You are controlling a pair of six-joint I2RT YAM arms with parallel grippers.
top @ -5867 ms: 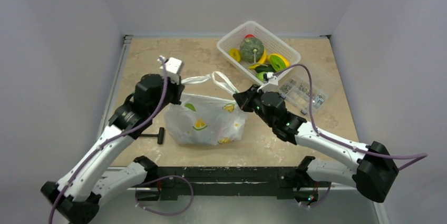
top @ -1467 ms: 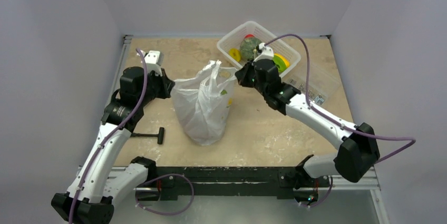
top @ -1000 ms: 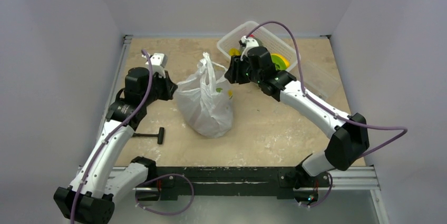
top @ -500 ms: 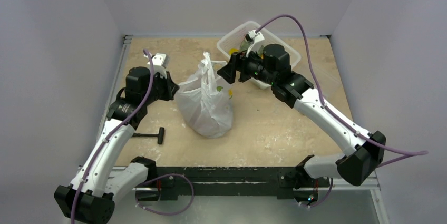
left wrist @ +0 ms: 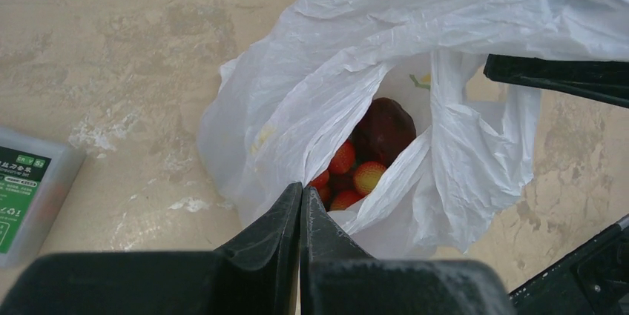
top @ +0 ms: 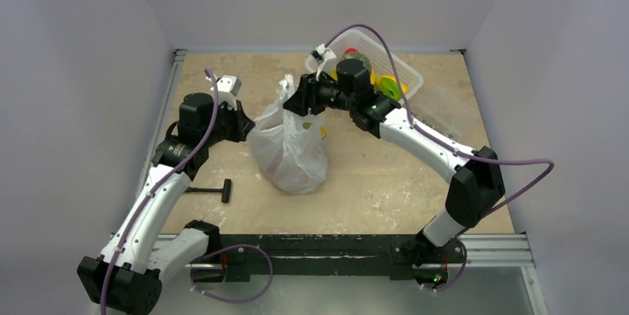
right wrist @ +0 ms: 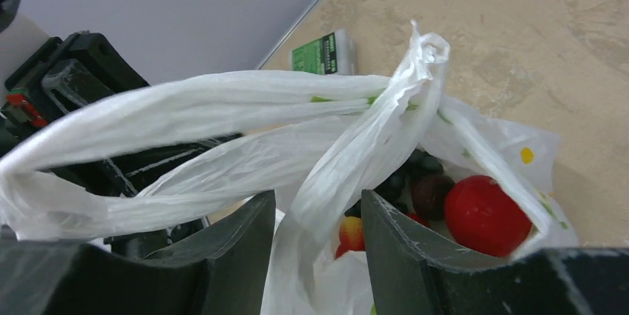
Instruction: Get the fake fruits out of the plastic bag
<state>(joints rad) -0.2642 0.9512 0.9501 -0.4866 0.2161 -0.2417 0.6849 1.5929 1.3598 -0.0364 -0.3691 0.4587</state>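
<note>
So, left hand pinches the rim of the thin white plastic bag above red fake fruits; right hand gapes astride its handle.

The left arm and right arm have white link shells, black round joint housings and 1 purple cable each. The left hand and right hand carry 2 matte black, wedge-shaped fingers each.
</note>
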